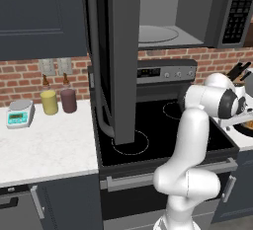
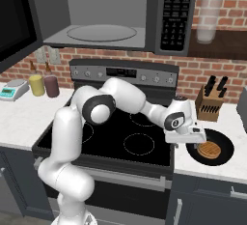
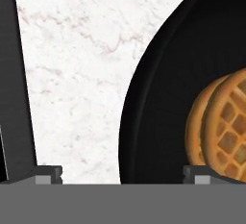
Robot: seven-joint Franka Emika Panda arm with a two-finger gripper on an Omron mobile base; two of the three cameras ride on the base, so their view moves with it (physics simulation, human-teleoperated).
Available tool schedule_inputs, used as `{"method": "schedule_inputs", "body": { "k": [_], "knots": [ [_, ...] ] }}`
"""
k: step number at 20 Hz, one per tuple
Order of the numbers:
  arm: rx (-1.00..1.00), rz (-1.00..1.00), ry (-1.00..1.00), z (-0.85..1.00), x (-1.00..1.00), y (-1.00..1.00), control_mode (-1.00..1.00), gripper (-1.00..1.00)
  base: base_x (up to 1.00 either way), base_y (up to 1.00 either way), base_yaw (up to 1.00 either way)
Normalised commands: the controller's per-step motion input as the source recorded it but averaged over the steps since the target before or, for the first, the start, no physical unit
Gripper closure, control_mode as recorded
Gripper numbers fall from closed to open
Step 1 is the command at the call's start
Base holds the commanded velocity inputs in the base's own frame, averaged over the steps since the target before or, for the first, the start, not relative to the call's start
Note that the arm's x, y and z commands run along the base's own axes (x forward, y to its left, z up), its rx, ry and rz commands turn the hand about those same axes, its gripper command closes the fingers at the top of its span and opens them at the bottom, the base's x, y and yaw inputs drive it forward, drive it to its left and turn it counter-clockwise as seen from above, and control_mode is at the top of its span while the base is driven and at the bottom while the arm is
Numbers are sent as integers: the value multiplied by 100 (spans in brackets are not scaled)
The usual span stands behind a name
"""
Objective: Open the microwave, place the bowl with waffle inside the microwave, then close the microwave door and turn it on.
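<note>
The jaws [image 3: 122,174] are hanging wide apart straddling the near rim of the bowl with waffle [image 3: 158,122], one tip over the bench [image 3: 77,74], the other inside the bowl.

place: home kitchen | evidence: black-topped stove [image 2: 125,137] under an over-range microwave [image 2: 116,11], red brick backsplash [image 2: 212,69], white marble counter [image 1: 44,145], knife block [image 2: 211,104], dark cabinets [image 1: 39,17], kitchen scale [image 1: 20,114]
</note>
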Motion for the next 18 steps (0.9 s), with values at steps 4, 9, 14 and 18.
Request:
{"method": "schedule_inputs", "body": {
  "k": [4,9,14,18],
  "knots": [
    [0,0,0,-16,0,-1,-100,100,0,0,0],
    [-2,0,5,-15,0,0,-100,100,0,0,0],
    [-3,0,2,-4,-24,12,-100,100,0,0,0],
    [0,4,-2,1,-76,40,-100,100,0,0,0]
  ]
}}
